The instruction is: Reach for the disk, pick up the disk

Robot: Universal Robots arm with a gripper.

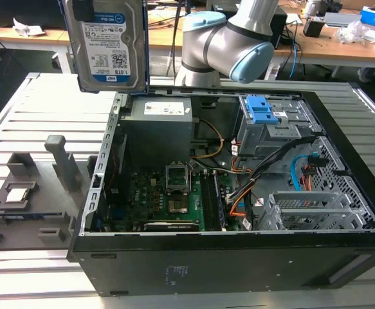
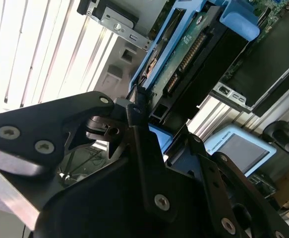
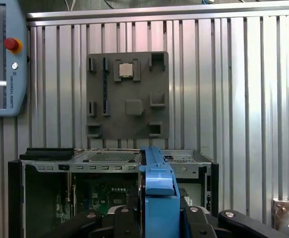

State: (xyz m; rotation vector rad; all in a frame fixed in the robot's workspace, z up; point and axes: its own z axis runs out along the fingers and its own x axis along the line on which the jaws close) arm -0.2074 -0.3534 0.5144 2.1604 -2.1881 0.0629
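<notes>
Where the slatted counter [image 1: 26, 122] runs along the exterior view's left, we see a grey tray [image 1: 52, 207] with a small chip [image 1: 18, 193] seated in it. Next comes the disk [image 1: 112, 48], hanging upright in the air with its label facing the camera, clear of the counter and above the open case's [image 1: 238, 264] far corner. In the first wrist view the gripper [image 3: 159, 220] pinches the disk's blue-bracketed edge, with black fingers [image 3: 122, 223] on either side. Further right the arm [image 1: 229, 42] bends behind the case, above the grey box [image 1: 158, 125] and a blue-tabbed drive cage [image 1: 264, 112].
</notes>
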